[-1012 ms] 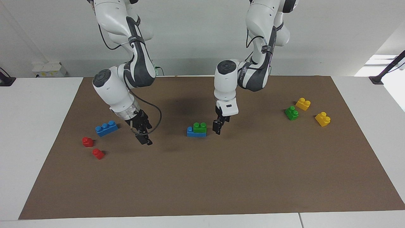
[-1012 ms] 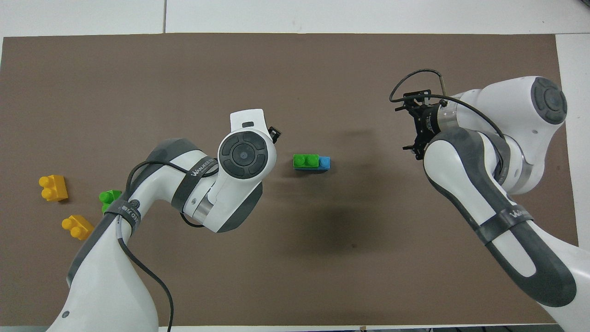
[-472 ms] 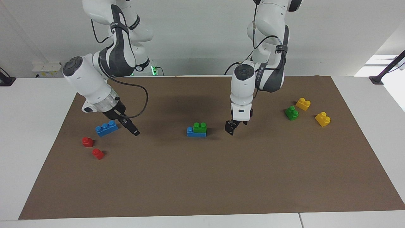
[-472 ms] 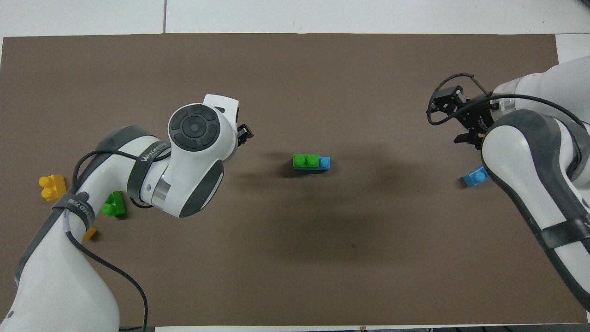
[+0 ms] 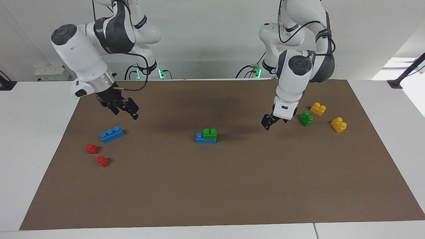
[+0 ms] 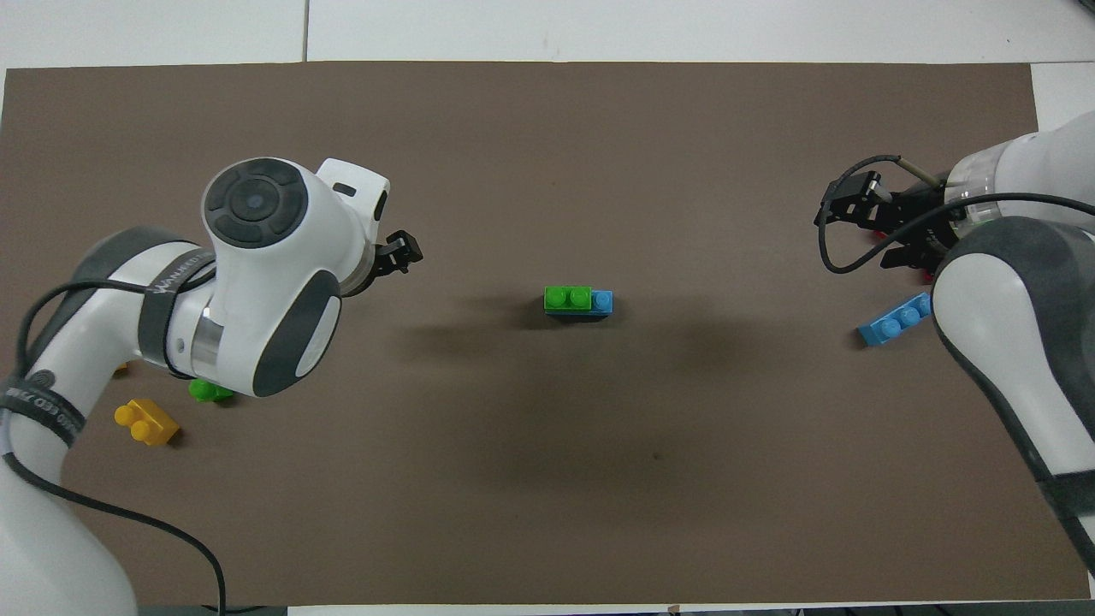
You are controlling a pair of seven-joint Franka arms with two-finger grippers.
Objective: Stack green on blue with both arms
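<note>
At frame centre, the green brick (image 5: 210, 133) sits on the blue brick (image 5: 206, 138); we judge both light and rigid, best pinched across their flat sides. Left gripper (image 5: 268, 121) and right gripper (image 5: 126, 108) hang open, empty.

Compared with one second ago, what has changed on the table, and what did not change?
Both arms have drawn back from the middle stack toward their own ends of the table. The left gripper, open and empty, now hangs beside the loose green brick. The right gripper, open and empty, has risen above the loose blue brick. The green-on-blue stack and all loose bricks stayed in place.
</note>
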